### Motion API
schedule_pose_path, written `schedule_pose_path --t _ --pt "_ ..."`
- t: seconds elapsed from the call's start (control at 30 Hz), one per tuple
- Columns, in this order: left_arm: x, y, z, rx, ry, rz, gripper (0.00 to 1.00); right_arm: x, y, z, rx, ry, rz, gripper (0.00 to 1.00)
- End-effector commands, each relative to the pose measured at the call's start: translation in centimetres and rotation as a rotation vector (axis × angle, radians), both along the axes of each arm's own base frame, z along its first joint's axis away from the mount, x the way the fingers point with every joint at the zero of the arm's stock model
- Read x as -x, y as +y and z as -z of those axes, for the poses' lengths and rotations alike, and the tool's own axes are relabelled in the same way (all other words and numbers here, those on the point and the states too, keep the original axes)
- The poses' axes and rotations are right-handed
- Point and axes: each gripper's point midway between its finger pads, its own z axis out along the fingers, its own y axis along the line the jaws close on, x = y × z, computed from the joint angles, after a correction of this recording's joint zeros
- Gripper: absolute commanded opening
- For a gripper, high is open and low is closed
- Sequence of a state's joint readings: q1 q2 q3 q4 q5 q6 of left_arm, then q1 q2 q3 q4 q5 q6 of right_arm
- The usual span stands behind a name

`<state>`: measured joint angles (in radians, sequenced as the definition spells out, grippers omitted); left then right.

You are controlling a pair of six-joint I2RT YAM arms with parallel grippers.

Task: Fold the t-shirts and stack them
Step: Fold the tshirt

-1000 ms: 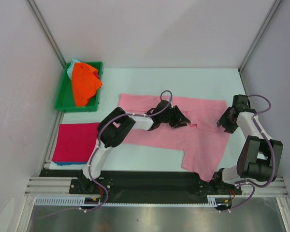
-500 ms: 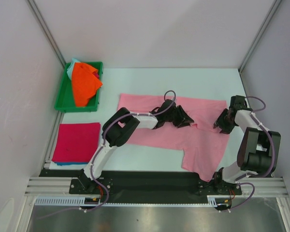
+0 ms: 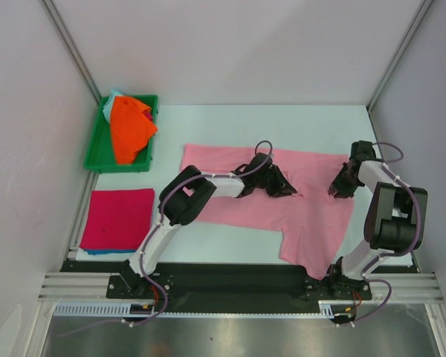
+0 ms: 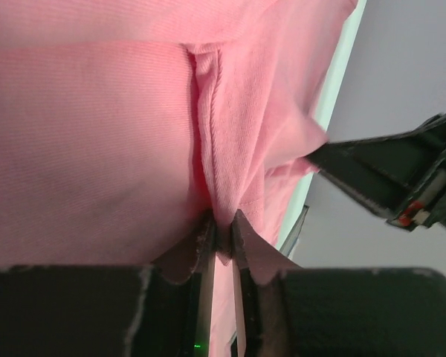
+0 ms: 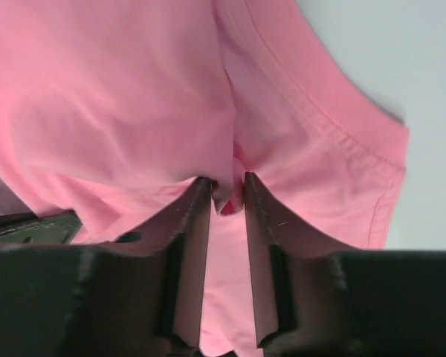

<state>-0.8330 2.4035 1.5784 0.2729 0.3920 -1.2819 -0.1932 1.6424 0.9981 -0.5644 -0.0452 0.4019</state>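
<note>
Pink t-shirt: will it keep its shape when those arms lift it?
Probably not: the pink t-shirt puckers into a ridge between each pair of jaws, so it should droop. It lies thin and flat on the table, so it is likely light.

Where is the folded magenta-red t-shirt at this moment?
In the top view, the magenta-red t-shirt lies folded flat on the left side of the table, between the green tray and the near edge.

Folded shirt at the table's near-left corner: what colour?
The folded shirt is magenta-red, plain with no pattern. It shows best in the top view.
</note>
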Motion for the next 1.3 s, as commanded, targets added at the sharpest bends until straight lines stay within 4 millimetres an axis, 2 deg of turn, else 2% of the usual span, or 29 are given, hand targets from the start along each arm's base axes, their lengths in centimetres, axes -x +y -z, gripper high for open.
schedule_pose_path --t 0.0,0.1,0.2,0.33,0.43,0.47,0.57,0.7,0.83,1.0,1.13,1.17,1.2,1.27 --pt "-0.3 -0.5 -1.8 0.004 -0.057 0.067 0.15 -3.1 -0.7 -2.5 0.037 -0.082 -0.011 0.24" --pt "-0.4 -0.3 -2.0 -0.015 -0.081 0.095 0.11 -3.0 -1.1 -3.2 0.03 -0.053 0.036 0.13" --pt "-0.6 0.0 -2.3 -0.03 -0.1 0.118 0.08 -3.1 -0.8 -3.3 -0.028 -0.051 0.069 0.11" --pt "-1.0 0.6 -1.8 -0.059 -0.111 0.131 0.07 -5.0 -1.2 -2.6 -0.053 -0.049 0.075 0.13" --pt "-1.3 0.6 -1.6 -0.047 -0.097 0.13 0.08 -6.1 -1.4 -1.8 -0.062 -0.036 0.063 0.29" --pt "-1.4 0.6 -1.4 -0.044 -0.092 0.13 0.07 -6.9 -1.6 -2.1 -0.055 -0.05 0.044 0.37" --pt "-1.5 0.7 -1.3 -0.039 -0.087 0.13 0.08 -6.7 -1.2 -2.5 -0.057 -0.032 0.015 0.48" --pt "-1.8 0.7 -1.7 -0.021 -0.089 0.125 0.08 -4.2 -1.1 -3.2 -0.003 -0.028 -0.011 0.55" --pt "-2.2 0.7 -1.8 -0.011 -0.085 0.116 0.08 -3.3 -1.4 -3.9 0.02 -0.069 -0.021 0.56" --pt "-2.4 0.9 -2.0 -0.007 -0.084 0.112 0.08 -1.2 -1.3 -3.3 0.006 -0.013 -0.024 0.55" --pt "-2.4 0.8 -2.1 0.005 -0.077 0.109 0.08 0.7 -0.9 -3.8 0.048 -0.008 -0.049 0.49" --pt "-2.4 0.7 -2.1 0.009 -0.075 0.109 0.08 1.0 -0.7 -3.9 0.054 -0.011 -0.068 0.37" --pt "-2.4 0.6 -2.1 0.012 -0.072 0.108 0.08 1.2 -0.5 -3.9 0.056 -0.013 -0.078 0.28" --pt "-2.2 0.6 -2.2 0.02 -0.06 0.104 0.08 1.6 -0.2 -3.7 0.065 -0.008 -0.091 0.2"
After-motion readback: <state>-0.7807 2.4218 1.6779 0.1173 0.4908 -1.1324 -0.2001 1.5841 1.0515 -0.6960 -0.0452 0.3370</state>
